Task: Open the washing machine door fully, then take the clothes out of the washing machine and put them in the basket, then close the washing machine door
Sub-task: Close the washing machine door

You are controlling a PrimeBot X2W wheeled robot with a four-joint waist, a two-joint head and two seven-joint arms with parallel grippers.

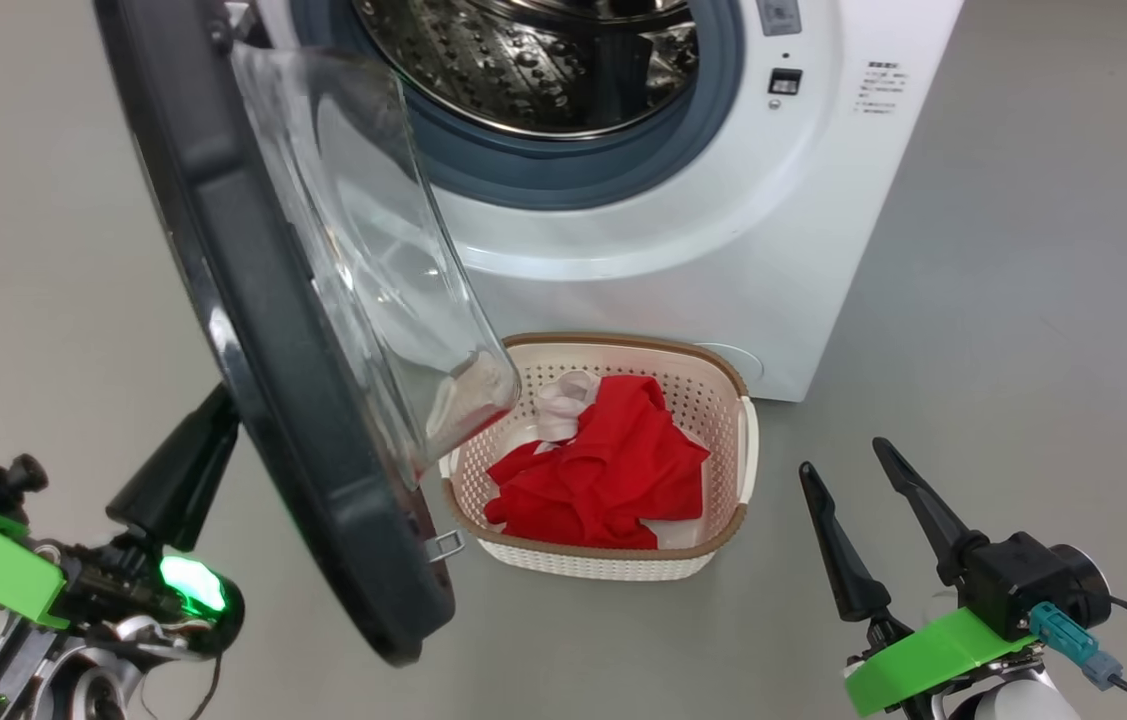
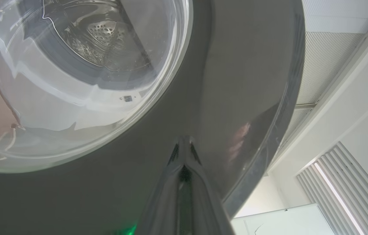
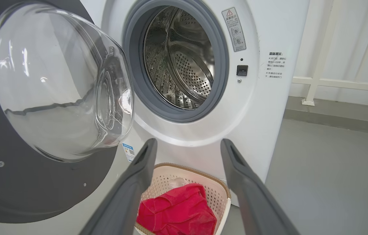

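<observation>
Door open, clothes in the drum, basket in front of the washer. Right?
No. The clothes lie in the basket, not the drum; the head view shows it. Door open, basket before the washer: correct.

washing machine (image 1: 723, 230): white front-loader, perforated steel drum exposed inside its grey rubber ring.
door (image 1: 263, 330): wide black rim, clear glass bowl bulging from it, swung open on the left.
basket (image 1: 713, 400): cream, brown-rimmed, on the floor just before the machine.
clothes (image 1: 613, 470): red heap with one white piece, lying in the basket.
</observation>
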